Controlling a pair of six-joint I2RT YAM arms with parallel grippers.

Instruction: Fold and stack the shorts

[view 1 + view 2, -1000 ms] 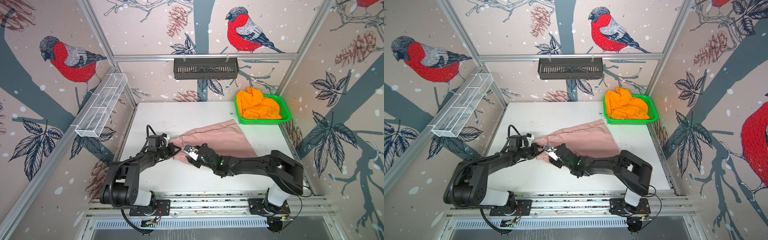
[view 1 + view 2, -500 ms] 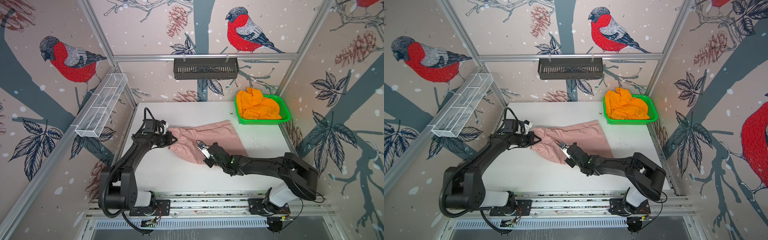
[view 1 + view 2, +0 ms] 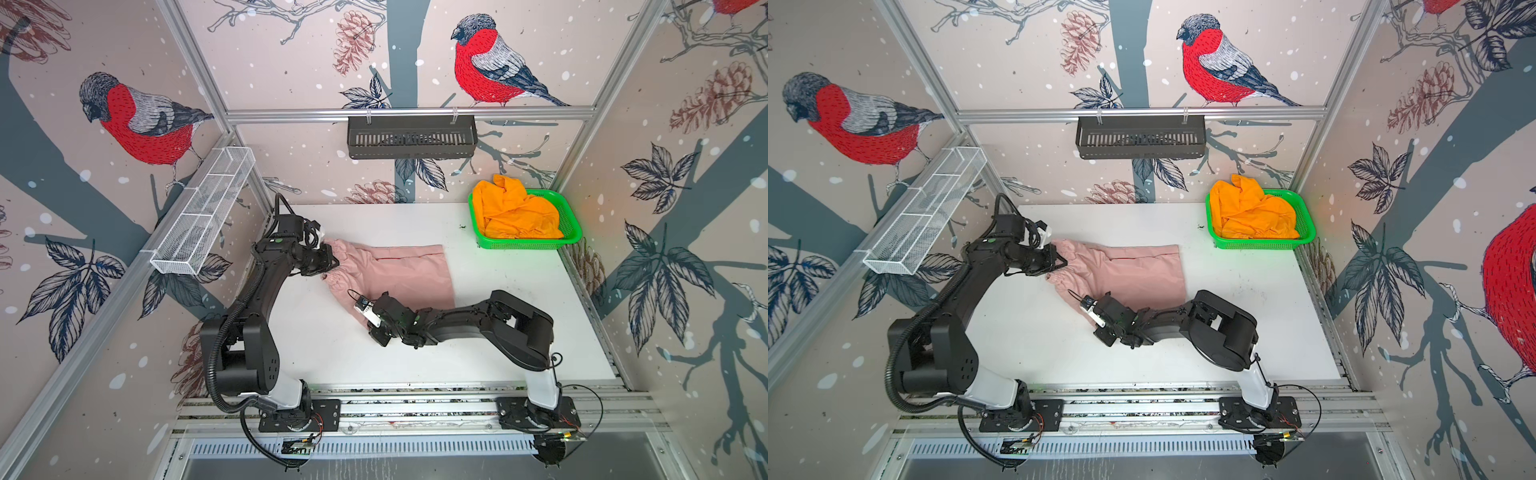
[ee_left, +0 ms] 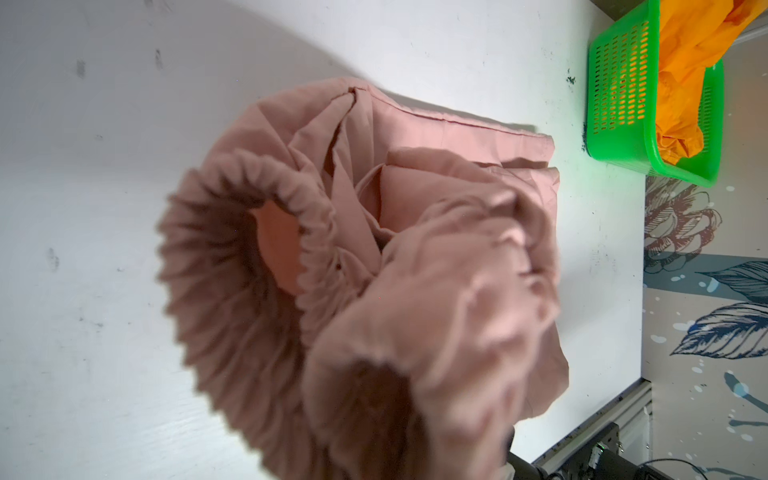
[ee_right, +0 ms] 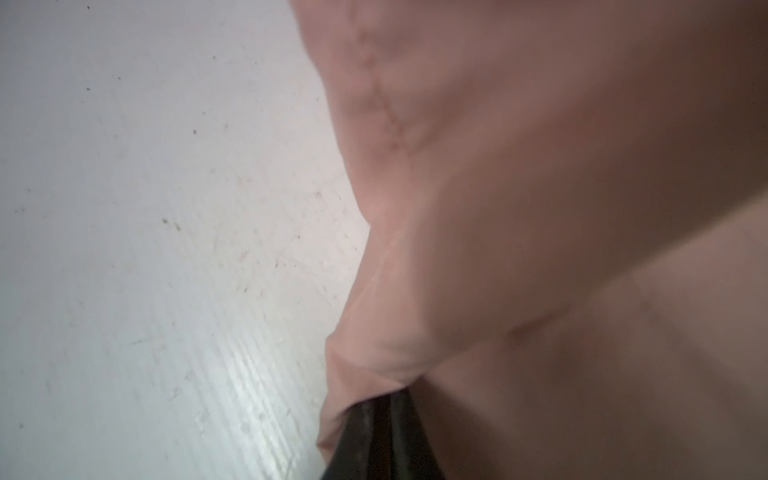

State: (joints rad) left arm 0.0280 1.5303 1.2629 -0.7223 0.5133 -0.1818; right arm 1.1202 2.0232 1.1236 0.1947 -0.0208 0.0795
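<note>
While left tool pinched the waistband and right tool the near edge, I checked. The pink shorts ran lengthwise rightward from both.

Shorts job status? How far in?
Done: pink shorts are out on the table, mostly flat; nothing is stacked. In hand: left gripper is shut on the waistband, and right gripper pinches the near edge. Left: finish folding the pink pair, then take the orange shorts, crumpled in the green basket, and fold and stack them.
</note>
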